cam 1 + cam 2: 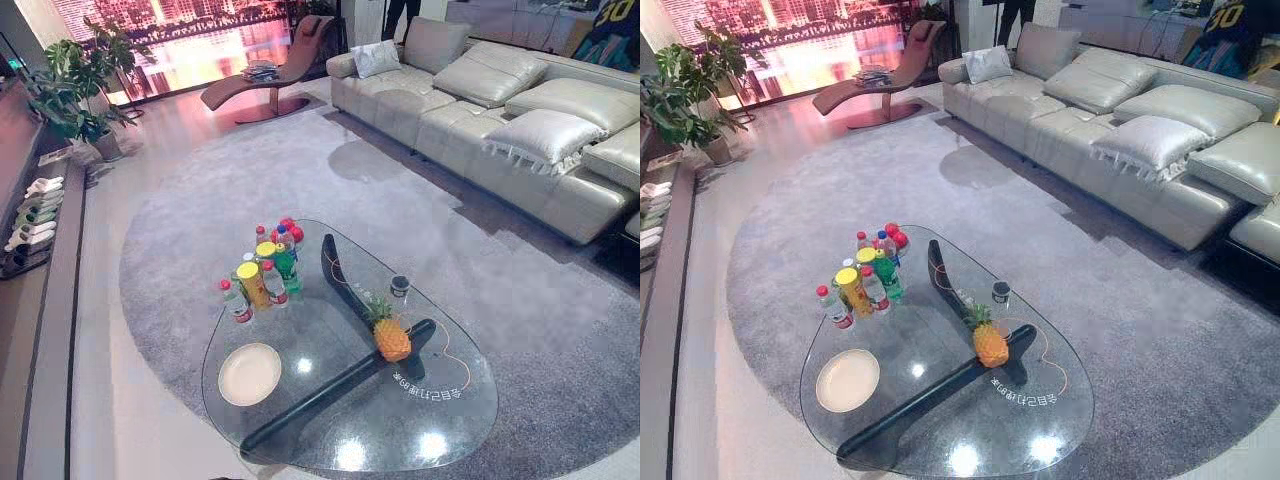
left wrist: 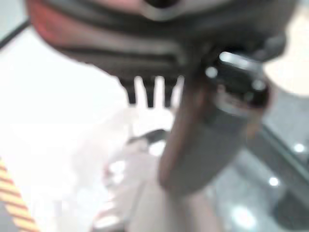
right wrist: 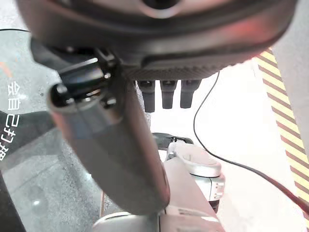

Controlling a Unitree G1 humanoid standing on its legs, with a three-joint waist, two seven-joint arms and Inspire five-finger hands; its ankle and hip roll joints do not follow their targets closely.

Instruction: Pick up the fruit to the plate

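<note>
A pineapple (image 1: pixel 390 335) with a green crown lies on its side near the middle of the glass coffee table (image 1: pixel 460 400). An empty cream plate (image 1: pixel 249 374) lies on the glass to its left, near the table's front left rim, well apart from the fruit. In the left wrist view my left hand (image 2: pixel 207 135) hangs with straight fingers and holds nothing. My right hand (image 3: pixel 111 145) in the right wrist view is the same, open and empty, beside the table's edge.
A cluster of several bottles and a yellow can (image 1: pixel 262 270) stands at the table's far left. A small dark-lidded jar (image 1: pixel 400 288) sits just behind the pineapple. A grey sofa (image 1: pixel 520 110) runs along the right, a lounge chair (image 1: pixel 270 75) and a plant (image 1: pixel 70 85) stand beyond the round rug.
</note>
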